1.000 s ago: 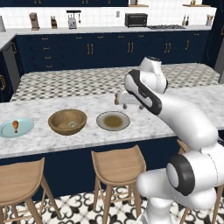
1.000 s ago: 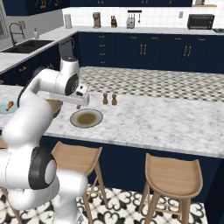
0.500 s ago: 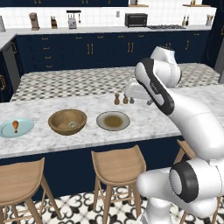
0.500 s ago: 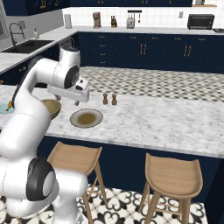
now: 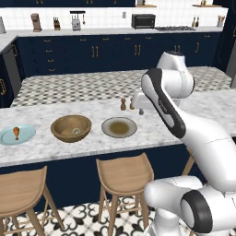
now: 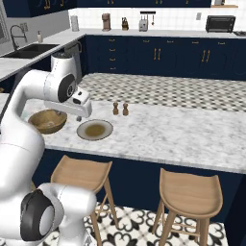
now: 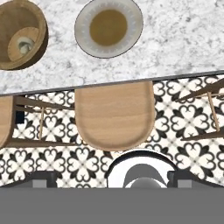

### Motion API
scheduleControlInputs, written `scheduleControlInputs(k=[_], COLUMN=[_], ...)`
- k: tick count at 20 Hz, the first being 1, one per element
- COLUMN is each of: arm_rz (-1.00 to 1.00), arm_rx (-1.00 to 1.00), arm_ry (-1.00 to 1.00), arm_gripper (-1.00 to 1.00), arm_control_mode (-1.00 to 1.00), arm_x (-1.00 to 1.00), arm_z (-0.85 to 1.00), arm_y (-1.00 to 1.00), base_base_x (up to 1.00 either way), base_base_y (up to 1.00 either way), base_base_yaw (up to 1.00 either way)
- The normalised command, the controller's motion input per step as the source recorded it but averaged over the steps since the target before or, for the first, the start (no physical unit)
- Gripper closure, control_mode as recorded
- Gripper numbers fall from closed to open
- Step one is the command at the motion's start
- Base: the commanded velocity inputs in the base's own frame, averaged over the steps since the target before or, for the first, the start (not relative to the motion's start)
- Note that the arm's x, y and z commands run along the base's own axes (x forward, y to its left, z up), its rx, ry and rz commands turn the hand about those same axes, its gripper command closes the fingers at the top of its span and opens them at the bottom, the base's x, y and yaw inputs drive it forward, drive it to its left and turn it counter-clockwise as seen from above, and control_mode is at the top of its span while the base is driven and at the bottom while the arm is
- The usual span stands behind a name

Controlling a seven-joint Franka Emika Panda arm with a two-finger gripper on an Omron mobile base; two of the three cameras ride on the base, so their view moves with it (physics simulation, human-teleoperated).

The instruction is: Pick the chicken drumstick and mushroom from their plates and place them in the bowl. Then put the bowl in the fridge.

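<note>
Looking down, the spread-open hand (image 5: 139,109) reveals the mushroom (image 7: 24,43) inside the bowl (image 7: 37,30).

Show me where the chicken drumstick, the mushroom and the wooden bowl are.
chicken drumstick (image 5: 16,132): left base view, its orange-brown meat.
mushroom (image 7: 24,43): hand view, its pale cap inside the bowl.
wooden bowl (image 5: 70,120): left base view, its far rim.

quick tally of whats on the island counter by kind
plates: 2, light blue plate and grey-rimmed plate
wooden bowl: 1
chicken drumstick: 1, on the blue plate
mushroom: 1, in the bowl
small shakers: 2
total: 7
</note>
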Motion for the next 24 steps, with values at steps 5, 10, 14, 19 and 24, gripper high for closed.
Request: scheduleControlInputs(k=[5, 10, 14, 19, 24], arm_rz=[-0.04, 0.0, 0.0, 0.0, 0.0], arm_rx=[0.0, 0.0, 0.0, 0.0, 0.0], arm_ry=[-0.02, 0.0, 0.0, 0.0, 0.0], arm_gripper=[-1.0, -1.0, -1.0, -1.0, -1.0], arm_control_mode=[-1.0, -1.0, 1.0, 1.0, 1.0], arm_x=[-0.42, 0.0, 0.0, 0.0, 0.0], arm_z=[0.09, 0.0, 0.0, 0.0, 0.0], arm_y=[0.07, 0.0, 0.0, 0.0, 0.0], base_base_x=[0.0, 0.0, 0.0, -0.16, -0.15], base_base_y=[0.0, 0.0, 0.0, 0.4, 1.0], base_base_yaw=[0.0, 0.0, 0.0, 0.0, 0.0])
